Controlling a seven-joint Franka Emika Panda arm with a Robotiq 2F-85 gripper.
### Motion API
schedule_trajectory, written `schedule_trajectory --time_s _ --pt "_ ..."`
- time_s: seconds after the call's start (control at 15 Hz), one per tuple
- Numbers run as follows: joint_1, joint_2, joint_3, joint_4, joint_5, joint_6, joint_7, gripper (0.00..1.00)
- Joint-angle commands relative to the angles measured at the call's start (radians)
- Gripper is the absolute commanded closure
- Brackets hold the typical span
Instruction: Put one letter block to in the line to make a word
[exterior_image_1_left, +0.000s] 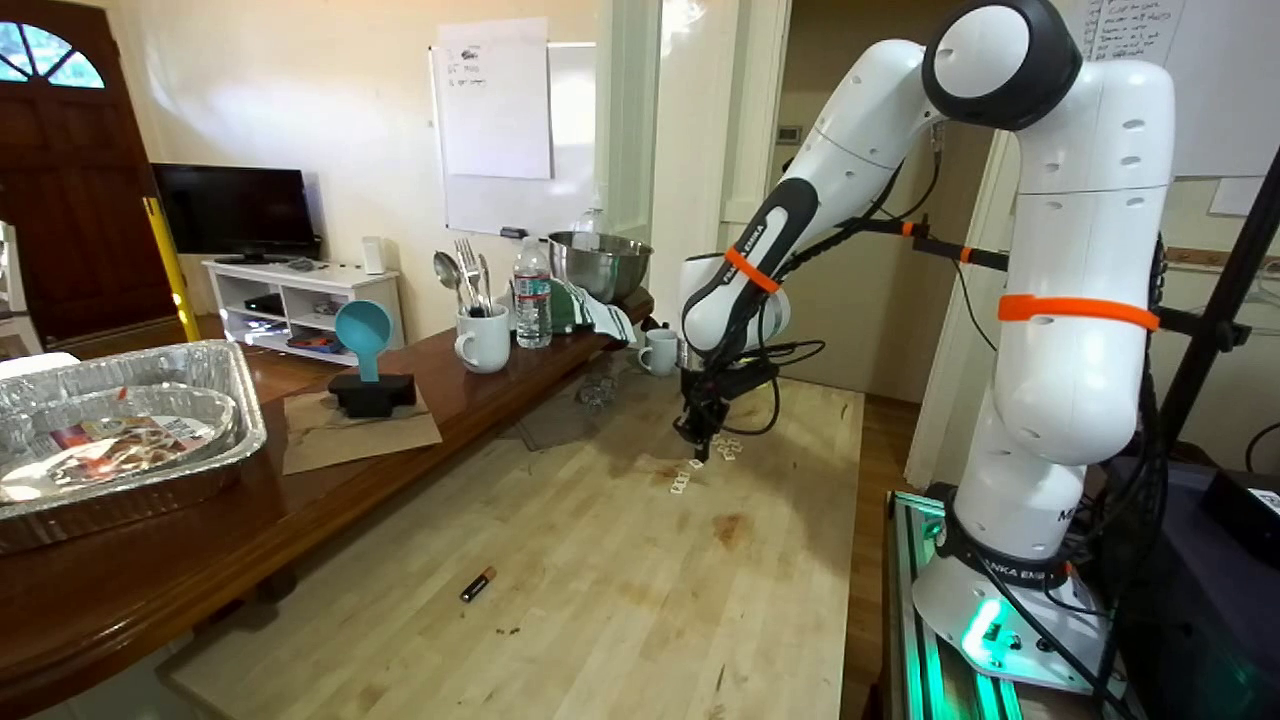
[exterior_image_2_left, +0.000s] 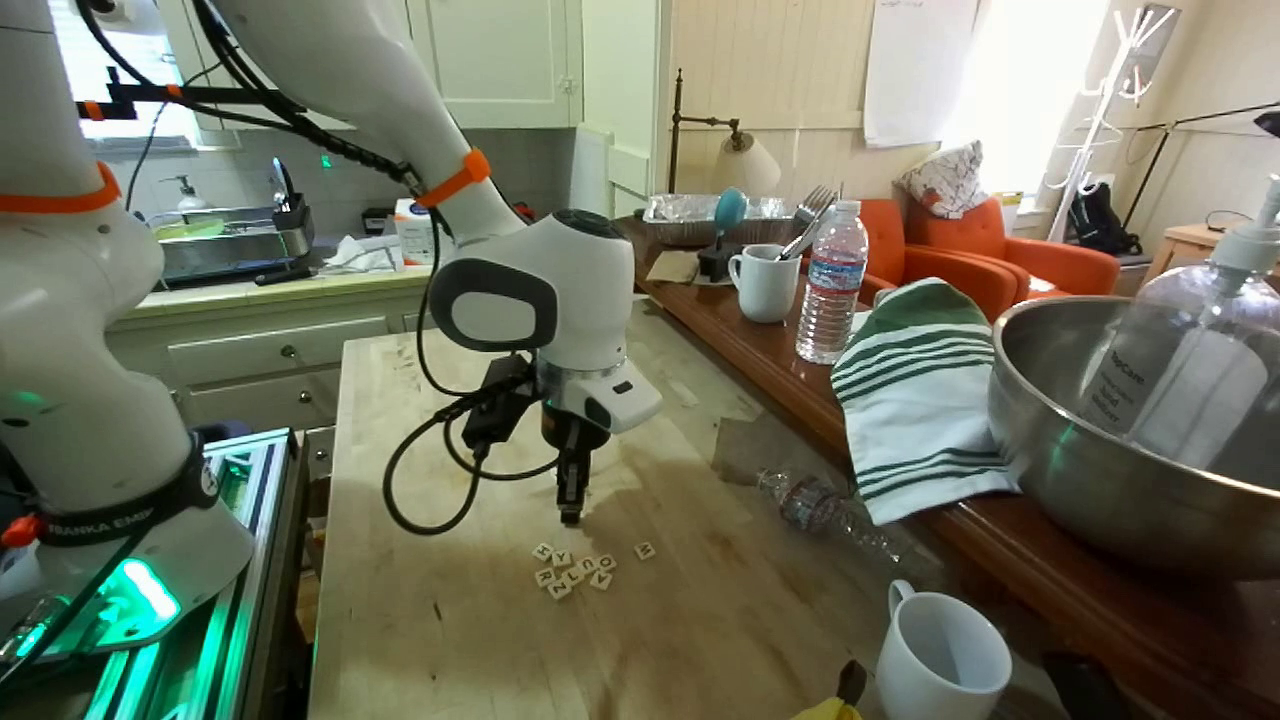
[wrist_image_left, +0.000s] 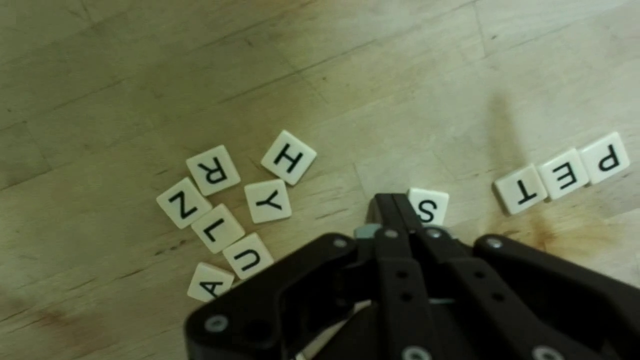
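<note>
1. Find the S block (wrist_image_left: 431, 206) face up on the worktop (wrist_image_left: 350, 70), just beside the gripper (wrist_image_left: 392, 197) in the wrist view, between the scattered blocks (wrist_image_left: 268, 201) and the row (wrist_image_left: 563, 173) spelling PET. Cannot tell touching from barely apart.
2. Note the gripper narrow, tip to tip, with nothing visible between.
3. Expect a light, stiff, thin block, probably smooth and apt to skid, hardly fragile.
4. To lift, spread first, then pinch low by two opposite edges.
5. To push instead, leave the tips together and nudge squarely at the side facing away from the T block (wrist_image_left: 521, 190), likely toward PETS. Beware of twisting S or jostling T.
6. Count on flat, pale wood underneath, with a brown stain (wrist_image_left: 575, 237) near the row; probably slick enough for sliding.
7. Mind also, in an exterior view, the battery (exterior_image_1_left: 478, 584) well apart from the blocks, and the raised counter (exterior_image_1_left: 270, 510) alongside with a mug of cutlery (exterior_image_1_left: 484, 342) and a water bottle (exterior_image_1_left: 532, 310).
</note>
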Motion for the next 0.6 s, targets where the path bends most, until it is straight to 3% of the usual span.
schedule_trajectory --time_s 0.0,0.53 --pt "0.004 -0.001 0.001 -0.019 0.032 0.041 0.009 1.0" --pt "0.009 -0.011 0.01 -0.025 0.043 0.043 0.006 1.0"
